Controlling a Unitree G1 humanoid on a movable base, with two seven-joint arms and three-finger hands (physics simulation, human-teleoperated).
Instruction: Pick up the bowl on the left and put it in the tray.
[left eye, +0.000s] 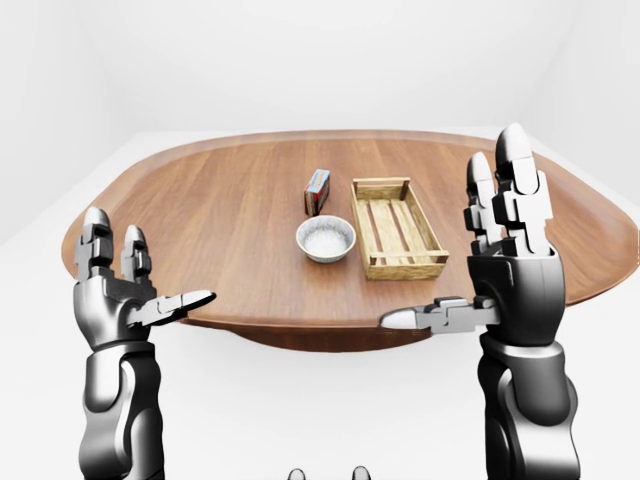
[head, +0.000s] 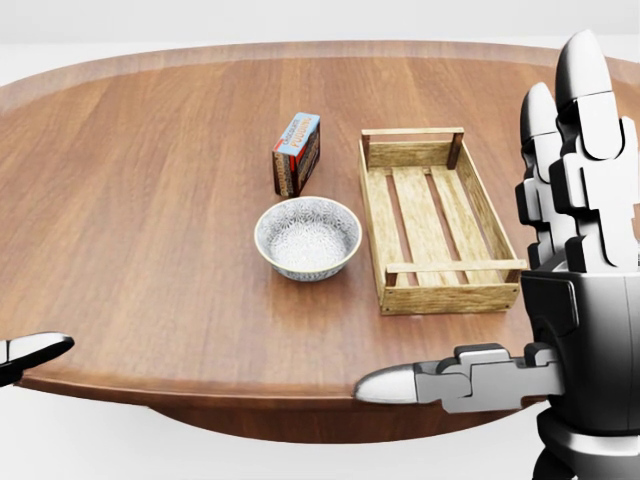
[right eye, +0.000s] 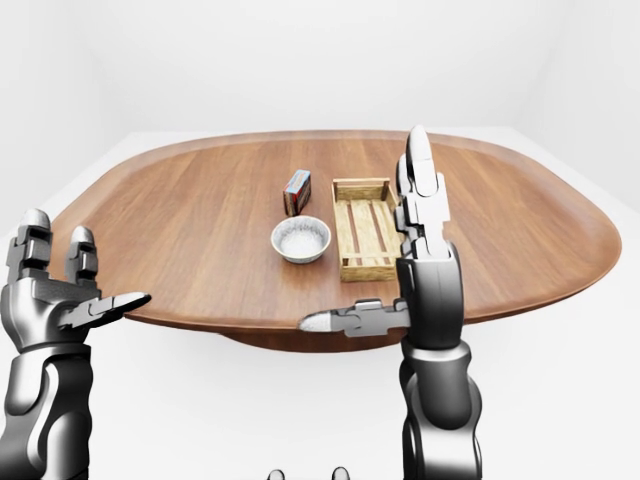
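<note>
A small white bowl (head: 307, 238) with a speckled inside stands upright near the middle of the round wooden table (head: 140, 210). Just to its right lies the slatted wooden tray (head: 450, 297), with nothing in it. My left hand (left eye: 150, 262) hovers open at the table's near edge on the left of the left-eye view, well short of the bowl. My right hand (left eye: 450, 240) is raised, palm inward, fingers straight up and thumb pointing left. It is open and sits lower right of the tray, touching nothing.
A small red and blue box (head: 297, 152) stands just above the bowl in the head view, close to the tray's top left corner. The table's near edge (head: 200, 395) runs between my hands and the bowl. White floor and walls surround the table.
</note>
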